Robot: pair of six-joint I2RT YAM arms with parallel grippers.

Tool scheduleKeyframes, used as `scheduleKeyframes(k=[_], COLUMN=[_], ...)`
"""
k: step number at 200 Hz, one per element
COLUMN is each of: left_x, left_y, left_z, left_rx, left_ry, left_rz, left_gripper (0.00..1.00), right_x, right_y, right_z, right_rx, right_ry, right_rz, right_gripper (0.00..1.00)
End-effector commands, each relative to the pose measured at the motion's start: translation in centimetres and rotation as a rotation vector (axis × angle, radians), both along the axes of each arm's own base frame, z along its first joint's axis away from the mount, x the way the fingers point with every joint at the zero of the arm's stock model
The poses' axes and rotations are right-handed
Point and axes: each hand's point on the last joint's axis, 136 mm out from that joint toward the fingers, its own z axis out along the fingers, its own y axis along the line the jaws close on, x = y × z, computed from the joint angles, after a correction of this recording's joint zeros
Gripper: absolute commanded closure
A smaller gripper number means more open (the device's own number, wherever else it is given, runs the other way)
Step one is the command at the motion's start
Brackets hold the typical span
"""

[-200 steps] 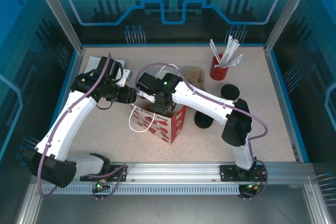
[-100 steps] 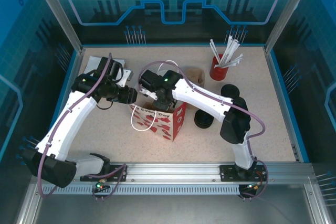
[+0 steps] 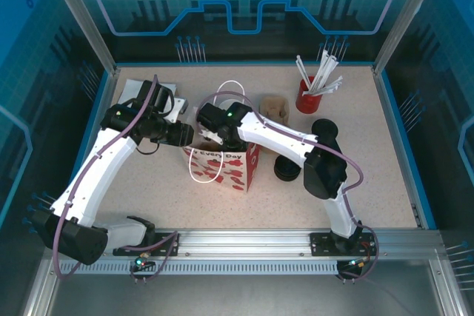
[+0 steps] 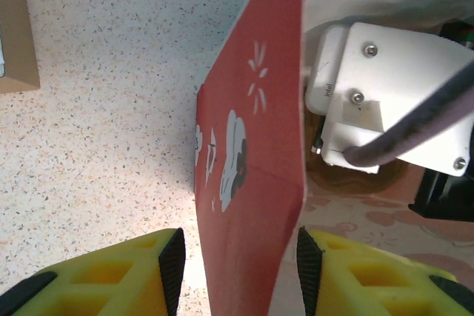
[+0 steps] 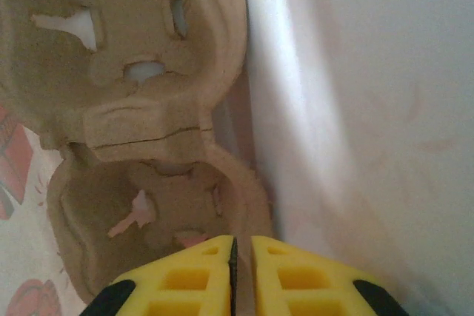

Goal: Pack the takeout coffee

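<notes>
Tabletop [image 3: 370, 175]; carrier [image 5: 148, 131] beneath right end effector [image 5: 233, 271]

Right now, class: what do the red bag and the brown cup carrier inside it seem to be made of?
Red bag: probably paper, smooth and printed, judging by its crisp fold crease. Cup carrier: looks like moulded paper pulp, matt and fibrous, with ragged cut-outs and a crack.

From above, I see the right gripper reaching into the red printed paper bag [image 3: 222, 168]. The brown moulded-pulp cup carrier [image 5: 141, 127] is cut by the top edge; beside it, I think, a blurred bag wall.
</notes>
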Motion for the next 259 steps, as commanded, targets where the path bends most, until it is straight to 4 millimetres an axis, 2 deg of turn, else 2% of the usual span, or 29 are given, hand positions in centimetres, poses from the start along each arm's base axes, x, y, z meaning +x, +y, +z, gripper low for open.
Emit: scheduleKeyframes(k=[1,126,186,259], left_x=[-0.3,-0.1,0.0,-0.1], left_y=[0.0,-0.1,-0.1,-0.2], left_z=[0.3,0.5,0.8,0.8], left_rx=[-0.010,-0.011,-0.012,-0.021], left_ry=[-0.011,-0.014,-0.022,-0.017], left_rz=[-0.021,-0.019,-0.019,-0.017], left_gripper=[0.54,0.52,0.51,0.50], right_x=[0.1,-0.3,-0.4,-0.2], right_y=[-0.3,-0.5,-0.2,0.7], right_z=[-1.3,-4.2,-4.2,-2.3], right_rx=[-0.009,-0.048,-0.031,0.041], right_ry=[0.044,0.133,0.149,0.131], right_rz=[-0.001,-0.008,-0.015,-0.022], right_gripper=[0.84,0.84,0.84,0.83])
